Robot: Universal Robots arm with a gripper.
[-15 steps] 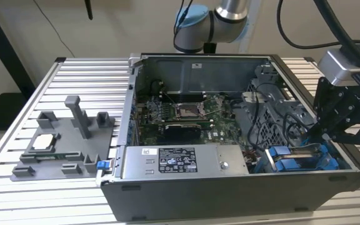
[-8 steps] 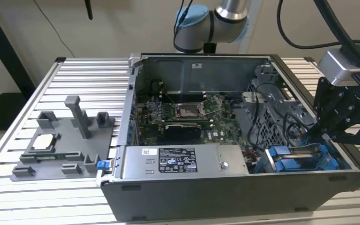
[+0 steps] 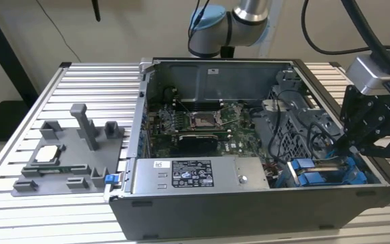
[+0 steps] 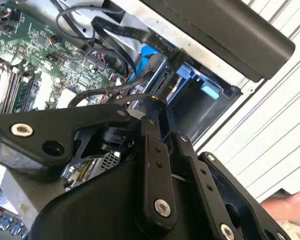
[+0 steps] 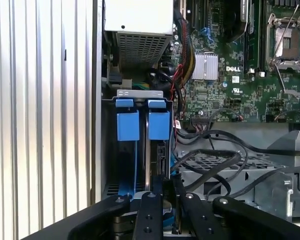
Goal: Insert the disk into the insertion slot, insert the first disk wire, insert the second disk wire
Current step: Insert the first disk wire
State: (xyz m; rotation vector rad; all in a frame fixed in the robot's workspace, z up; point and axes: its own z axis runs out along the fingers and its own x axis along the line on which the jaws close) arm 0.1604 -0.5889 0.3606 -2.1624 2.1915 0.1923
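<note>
The disk (image 5: pixel 159 131) stands on edge inside the insertion slot (image 5: pixel 140 93). Its bright blue carrier tab shows at the mouth of the grey metal cage, and a thin dark edge runs back from it. A second blue tab (image 5: pixel 127 125) sits just beside it in the neighbouring bay. In the exterior view the slot lies in the front corner of the open computer case (image 3: pixel 249 208), on the exterior view's right. It is next to the silver power supply box (image 3: pixel 195 175) that runs along the case's front edge.

The gripper (image 4: pixel 156 103) hangs over that corner. Its black fingers (image 4: pixel 152 150) are drawn together at the tips and appear clenched on the end of a black wire (image 4: pixel 110 93), close to the disk. More black cables loop over the perforated metal beside the cage.

Deeper in the case lies the green motherboard (image 3: pixel 235 145) with an open processor socket (image 3: pixel 202 120). The case rests on a table of ribbed aluminium slats (image 3: pixel 79 81). Toward the table's edge on the exterior view's left, a grey fixture tray (image 3: pixel 66 173) carries a square processor chip (image 3: pixel 48 154) and an upright post. Behind the table is a plain beige wall, with dark hoses trailing from the arm.
</note>
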